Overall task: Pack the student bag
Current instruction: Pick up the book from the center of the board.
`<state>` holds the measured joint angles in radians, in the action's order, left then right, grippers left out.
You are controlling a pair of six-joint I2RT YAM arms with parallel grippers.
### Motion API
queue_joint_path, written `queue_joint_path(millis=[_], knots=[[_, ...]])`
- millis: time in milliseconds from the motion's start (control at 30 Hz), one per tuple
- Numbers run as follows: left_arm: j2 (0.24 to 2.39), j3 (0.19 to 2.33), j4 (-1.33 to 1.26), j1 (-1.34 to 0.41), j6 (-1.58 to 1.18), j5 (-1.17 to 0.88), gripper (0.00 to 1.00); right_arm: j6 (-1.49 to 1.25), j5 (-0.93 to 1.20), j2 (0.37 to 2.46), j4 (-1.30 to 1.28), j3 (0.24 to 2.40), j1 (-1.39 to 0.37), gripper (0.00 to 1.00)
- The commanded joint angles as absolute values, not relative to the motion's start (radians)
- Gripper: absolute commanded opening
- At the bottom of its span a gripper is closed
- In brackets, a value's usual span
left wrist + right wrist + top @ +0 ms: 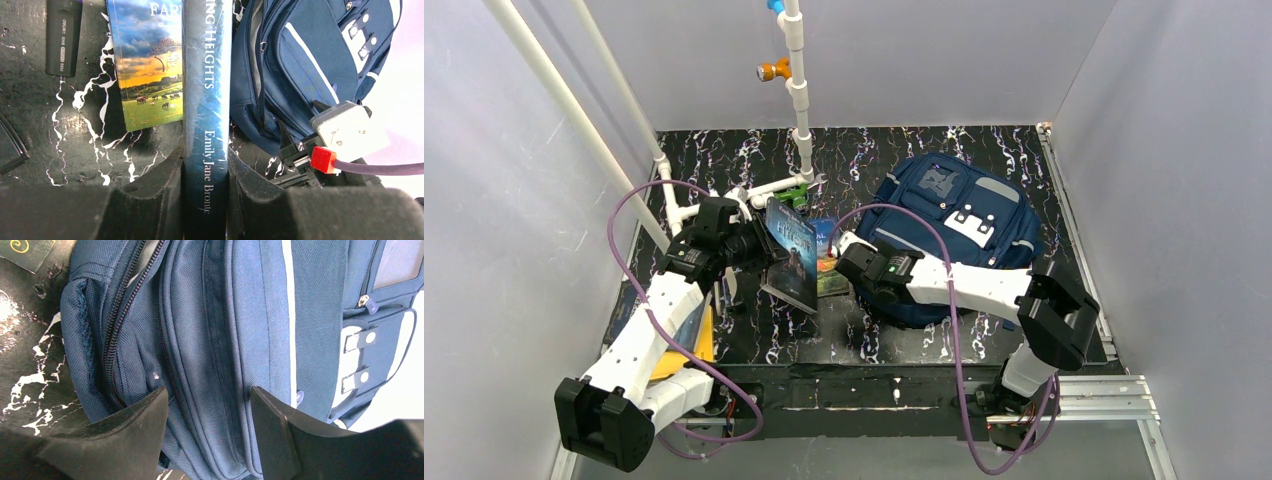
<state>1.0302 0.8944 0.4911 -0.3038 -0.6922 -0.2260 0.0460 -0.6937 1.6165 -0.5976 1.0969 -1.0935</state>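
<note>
1. Navy fabric: the student bag (954, 215) lay flat on the right half of the table, with its zip (116, 330) along the left edge.
2. Left gripper (762, 248) was clamped on the spine of a dark blue book (206, 100), held on edge with its long axis roughly near to far.
3. The bag lay right of that book, just past a farm-cover book (147, 65) flat on the table.
4. Right gripper (207, 390) was the nearer to the bag, jaws apart astride a fabric ridge beside the zip; no pinch visible.
5. Judgement: the held book needed to travel right, once the zip mouth was lifted.
</note>
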Motion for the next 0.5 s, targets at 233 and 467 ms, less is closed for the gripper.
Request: queue_joint_path(millis=[233,467], knots=[[0.977,0.925,0.432,-0.308,-0.758,-0.316,0.0,-0.057,-0.538,1.458,-0.669,1.159,-1.124,0.75],[0.975,0.927,0.429,-0.308,-0.77,-0.33,0.0,-0.008,-0.644,1.504,-0.654,1.087,-1.124,0.64]])
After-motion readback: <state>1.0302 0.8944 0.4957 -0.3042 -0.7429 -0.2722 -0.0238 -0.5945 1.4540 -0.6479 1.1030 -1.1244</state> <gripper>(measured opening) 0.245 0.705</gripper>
